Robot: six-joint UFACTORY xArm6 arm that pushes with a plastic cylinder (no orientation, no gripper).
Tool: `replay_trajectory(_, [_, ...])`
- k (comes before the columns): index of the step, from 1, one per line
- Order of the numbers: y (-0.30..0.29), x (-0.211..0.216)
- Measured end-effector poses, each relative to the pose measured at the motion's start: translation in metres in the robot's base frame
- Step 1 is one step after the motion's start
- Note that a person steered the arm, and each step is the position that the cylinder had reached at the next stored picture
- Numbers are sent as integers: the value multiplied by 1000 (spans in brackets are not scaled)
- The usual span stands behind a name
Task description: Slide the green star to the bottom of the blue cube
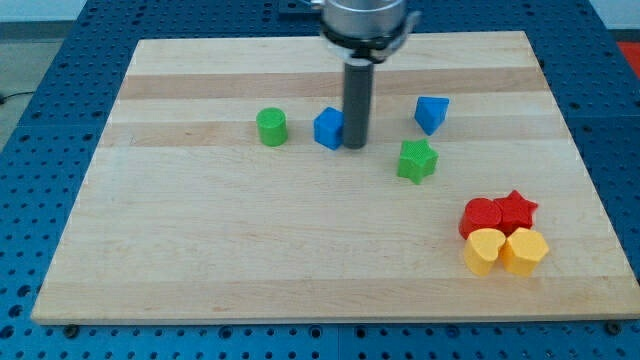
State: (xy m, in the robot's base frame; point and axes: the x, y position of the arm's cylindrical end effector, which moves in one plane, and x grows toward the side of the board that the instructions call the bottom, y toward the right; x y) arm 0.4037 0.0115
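Note:
The green star [417, 160] lies on the wooden board, right of centre. The blue cube [329, 128] sits up and to the left of it, near the board's middle top. My tip [355, 146] is at the cube's right side, touching or almost touching it, and well to the left of the star. The rod rises from there to the arm's head at the view's top.
A green cylinder [271, 127] stands left of the blue cube. A second blue block [431, 113], of a wedge-like shape, sits above the star. At the lower right cluster a red cylinder [481, 217], a red star [516, 210] and two yellow blocks [484, 250] [525, 250]. The board's right edge [590, 190] is near them.

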Motion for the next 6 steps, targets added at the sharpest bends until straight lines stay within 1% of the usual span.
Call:
replay_trajectory(1, [23, 1])
replay_trajectory(3, [158, 6])
replay_trajectory(4, [207, 7])
replay_trajectory(5, [185, 46])
replay_trajectory(6, [115, 39])
